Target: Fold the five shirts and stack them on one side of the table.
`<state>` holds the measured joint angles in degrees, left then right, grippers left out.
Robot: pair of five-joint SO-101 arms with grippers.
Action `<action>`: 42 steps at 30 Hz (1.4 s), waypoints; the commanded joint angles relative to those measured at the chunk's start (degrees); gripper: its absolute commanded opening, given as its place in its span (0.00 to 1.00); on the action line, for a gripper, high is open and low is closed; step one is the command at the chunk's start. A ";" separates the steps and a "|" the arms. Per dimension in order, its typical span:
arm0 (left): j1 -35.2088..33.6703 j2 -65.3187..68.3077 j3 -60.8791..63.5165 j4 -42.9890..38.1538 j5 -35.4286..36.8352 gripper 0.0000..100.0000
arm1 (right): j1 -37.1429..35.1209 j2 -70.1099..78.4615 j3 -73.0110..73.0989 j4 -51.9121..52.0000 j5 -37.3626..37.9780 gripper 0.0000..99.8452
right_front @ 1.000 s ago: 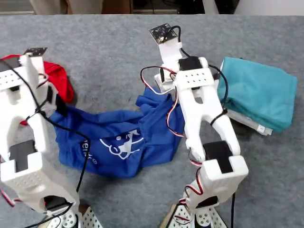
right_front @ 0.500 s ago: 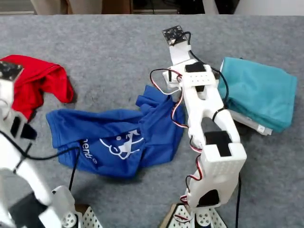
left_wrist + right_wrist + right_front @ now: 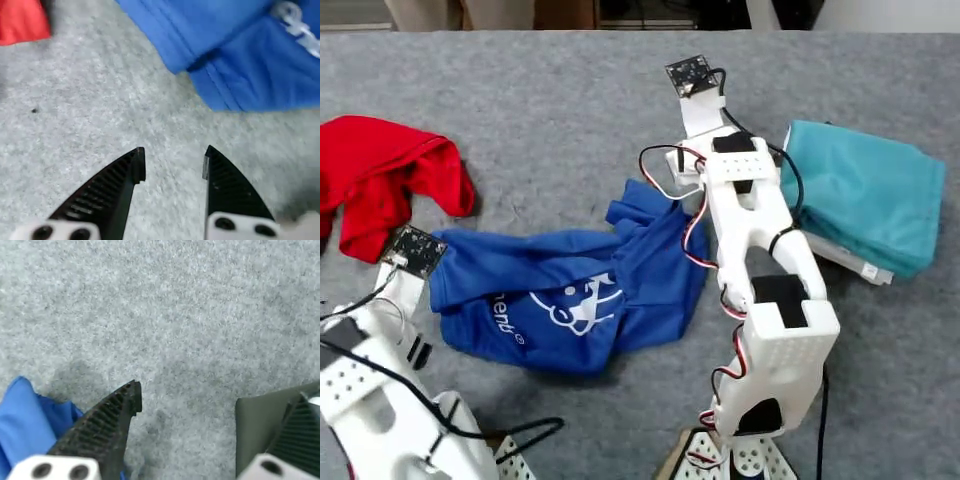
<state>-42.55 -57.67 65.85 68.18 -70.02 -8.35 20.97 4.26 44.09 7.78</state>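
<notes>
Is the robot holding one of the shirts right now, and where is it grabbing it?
Nothing is held. Both arms' jaws stand open above the grey table, close to the blue shirt but not gripping it.

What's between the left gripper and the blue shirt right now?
Bare grey table cover, nothing else. In the left wrist view the left gripper hangs open above it, and the blue shirt lies just past its fingertips.

On the tabletop (image 3: 540,110) a spread shirt (image 3: 570,300) lies at the middle, a bunched shirt (image 3: 380,180) to its left and farther back, and a folded shirt (image 3: 865,195) at the right. The right arm (image 3: 755,230) stands between the spread shirt and the folded shirt. The left claw (image 3: 172,162) hangs over bare tabletop just beside the spread shirt's left edge.
</notes>
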 commanded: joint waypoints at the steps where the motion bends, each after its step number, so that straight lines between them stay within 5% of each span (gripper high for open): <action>1: -0.18 -3.82 3.16 -5.27 1.93 0.19 | 1.01 -0.13 0.04 -1.05 -0.26 0.43; 12: 3.52 0.22 2.73 -10.55 2.46 0.19 | 1.10 2.24 -1.89 -0.70 -0.26 0.43; 22: 15.56 22.64 -10.81 -10.11 14.95 0.19 | 1.10 2.24 -1.80 -0.62 -0.26 0.43; 31: 19.43 30.90 -14.07 -7.91 16.53 0.19 | 1.10 2.24 -1.80 -0.70 -0.18 0.43; 42: 19.34 31.52 -13.54 -20.31 24.35 0.19 | 1.01 2.33 -1.80 -0.70 -0.09 0.43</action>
<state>-23.74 -26.29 54.59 49.27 -46.81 -8.35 23.52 4.26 44.09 7.78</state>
